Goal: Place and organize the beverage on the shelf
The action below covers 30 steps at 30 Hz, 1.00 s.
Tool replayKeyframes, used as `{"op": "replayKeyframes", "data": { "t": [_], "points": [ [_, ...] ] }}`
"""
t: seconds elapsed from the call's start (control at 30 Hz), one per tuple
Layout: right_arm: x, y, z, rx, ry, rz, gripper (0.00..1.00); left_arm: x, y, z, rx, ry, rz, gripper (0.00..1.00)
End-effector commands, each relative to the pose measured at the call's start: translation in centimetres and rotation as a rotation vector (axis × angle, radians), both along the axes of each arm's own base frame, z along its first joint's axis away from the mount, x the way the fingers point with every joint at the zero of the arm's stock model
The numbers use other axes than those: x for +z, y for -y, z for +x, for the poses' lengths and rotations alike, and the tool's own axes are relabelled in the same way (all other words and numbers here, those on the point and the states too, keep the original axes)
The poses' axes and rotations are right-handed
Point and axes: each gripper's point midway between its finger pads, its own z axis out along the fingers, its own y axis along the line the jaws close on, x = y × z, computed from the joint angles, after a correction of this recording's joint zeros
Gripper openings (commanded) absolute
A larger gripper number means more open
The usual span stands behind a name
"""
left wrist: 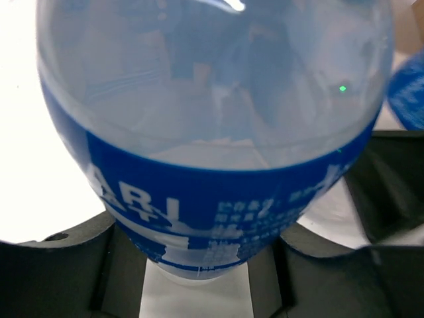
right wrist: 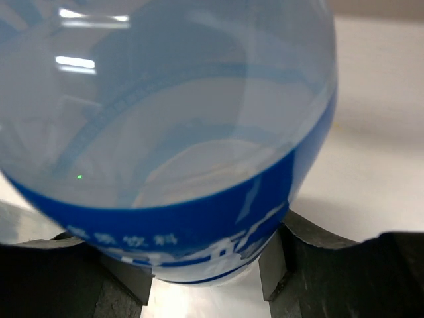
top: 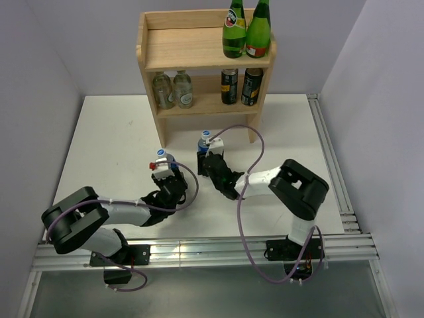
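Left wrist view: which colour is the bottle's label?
Blue label with white print; left wrist view.

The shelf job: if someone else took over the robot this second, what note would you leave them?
Right gripper: shut on the right-hand bottle, standing on the table.
Left gripper: around the left-hand bottle; grip unclear.
Shelf: green bottles top right; below, clear bottles left, dark cans right.
Done: six drinks shelved. Left: both blue-labelled table bottles; top left looks free.
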Motion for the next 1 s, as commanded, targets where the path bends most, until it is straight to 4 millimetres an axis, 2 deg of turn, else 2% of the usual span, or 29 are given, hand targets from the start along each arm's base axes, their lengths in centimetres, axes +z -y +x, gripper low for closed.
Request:
{"op": "replayKeyframes", "data": {
  "t": [0.0, 0.03, 0.07, 0.13, 0.17, 0.2, 0.23, 0.3, 0.33, 0.37, 0.4, 0.43, 0.5, 0.53, 0.57, 0.63, 0.7, 0.73, 0.83, 0.97],
  "points": [
    [12.4, -1.0, 0.5, -0.036, 0.181, 0.112, 0.00, 2.1, -0.1, 0.1, 0.016, 0.018, -0.047, 0.00],
    [14.1, -1.2, 0.2, -0.032, 0.201, 0.114, 0.00, 2.8, -0.2, 0.0, 0.015, 0.022, -0.056, 0.00],
    [17.9, -1.6, -0.4, -0.020, 0.241, 0.123, 0.00, 2.8, -0.2, -0.3, 0.006, 0.004, -0.045, 0.00],
    [21.7, -2.0, -1.0, -0.013, 0.272, 0.130, 0.00, 4.0, -0.3, -0.6, -0.003, 0.011, -0.073, 0.00],
    [25.3, -2.4, -1.3, 0.007, 0.299, 0.145, 0.00, 3.9, -0.6, -0.9, -0.008, -0.005, -0.063, 0.00],
    [27.3, -2.5, -1.4, 0.014, 0.311, 0.159, 0.00, 4.2, -0.6, -1.1, -0.016, -0.007, -0.071, 0.00],
    [30.9, -2.5, -1.6, 0.025, 0.341, 0.180, 0.00, 5.2, -0.8, -1.3, -0.019, 0.007, -0.100, 0.00],
    [34.2, -2.7, -1.7, 0.045, 0.371, 0.190, 0.00, 5.4, -1.2, -1.8, -0.029, -0.002, -0.095, 0.00],
    [38.4, -2.5, -1.9, 0.047, 0.421, 0.230, 0.00, 6.2, -1.4, -2.0, -0.032, 0.011, -0.116, 0.00],
    [38.7, -2.8, -1.6, 0.053, 0.416, 0.197, 0.00, 6.1, -1.6, -2.3, -0.036, 0.005, -0.105, 0.00],
    [39.9, -2.8, -1.5, 0.053, 0.432, 0.194, 0.00, 6.9, -1.8, -2.4, -0.040, 0.017, -0.121, 0.00],
    [42.2, -2.9, -1.3, 0.050, 0.454, 0.184, 0.00, 7.0, -1.9, -2.5, -0.040, 0.019, -0.125, 0.00],
    [44.4, -2.8, -1.1, 0.040, 0.480, 0.179, 0.00, 7.3, -2.3, -2.7, -0.040, 0.023, -0.128, 0.00],
    [47.1, -2.2, -1.4, 0.034, 0.526, 0.189, 0.00, 7.3, -2.4, -2.8, -0.040, 0.023, -0.130, 0.00],
    [47.0, -2.9, -0.9, 0.038, 0.527, 0.166, 0.00, 7.2, -2.4, -2.9, -0.040, 0.020, -0.132, 0.00],
    [49.0, -2.9, -0.3, 0.018, 0.574, 0.147, 0.00, 7.1, -2.6, -3.0, -0.040, 0.018, -0.135, 0.00],
    [50.1, -2.9, 0.4, 0.006, 0.595, 0.139, 0.00, 7.1, -2.4, -3.1, -0.050, 0.018, -0.133, 0.00],
    [51.1, -2.8, 1.3, -0.007, 0.614, 0.135, 0.00, 7.1, -2.3, -3.1, -0.055, 0.018, -0.136, 0.00],
    [52.5, -1.7, 3.1, -0.059, 0.655, 0.131, 0.00, 6.7, -2.1, -3.2, -0.064, 0.012, -0.136, 0.00],
    [53.2, -0.4, 4.9, -0.090, 0.705, 0.139, 0.00, 5.6, -1.9, -3.6, -0.076, 0.003, -0.145, 0.00]
  ]
}}
